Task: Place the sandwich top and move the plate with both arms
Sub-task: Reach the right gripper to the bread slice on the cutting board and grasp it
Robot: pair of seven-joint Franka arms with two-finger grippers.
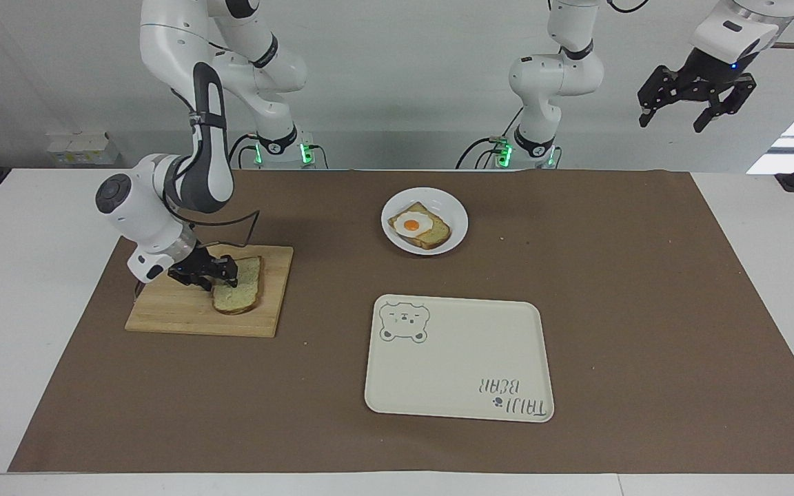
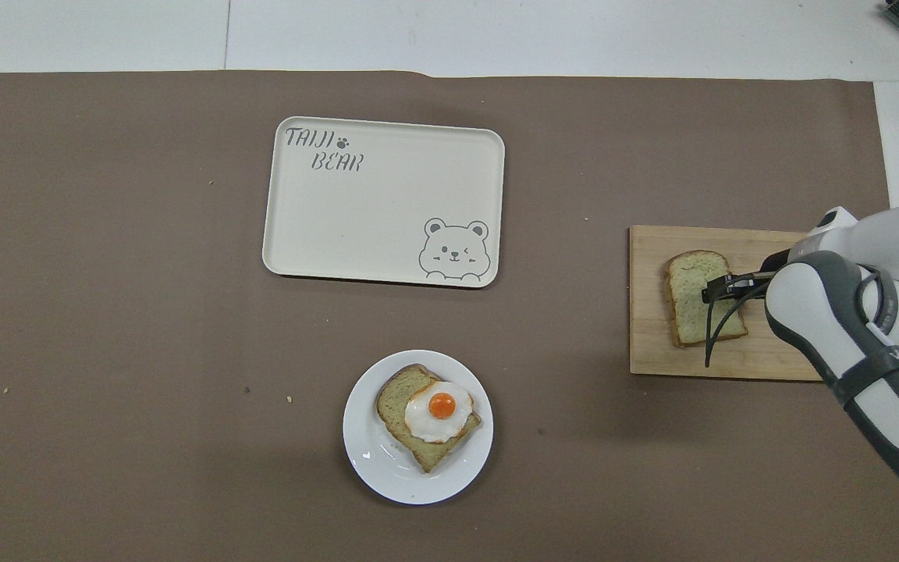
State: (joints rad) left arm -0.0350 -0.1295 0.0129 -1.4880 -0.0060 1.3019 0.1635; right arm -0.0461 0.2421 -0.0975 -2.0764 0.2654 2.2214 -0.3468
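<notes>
A: How many bread slices are showing, and where is the right gripper sitting?

B: Two slices are showing. The sandwich top is lying flat on the one wooden cutting board, toward the right arm's end of the table, and the right gripper is resting low at the slice's edge, its black fingers reaching over the crust. Those fingers are still standing apart and closing, not yet pinching the bread.

A: And the second slice?

B: It is sitting on the one white plate, carrying a single fried egg. The plate is lying well apart from the right gripper, nearer the middle of the table and close to the robots.

A: Is anything else lying around the tool?

B: One cream tray with a bear drawing is lying farther from the robots than the plate, also well apart from the right gripper. Everything is resting on one brown mat.

A: What is the other arm doing?

B: The left arm is waiting. The left gripper is hanging high in the air past the left arm's end of the mat, its jaws spread wide and holding nothing. That is making two arms, two grippers, and only one of them down at the bread
</notes>
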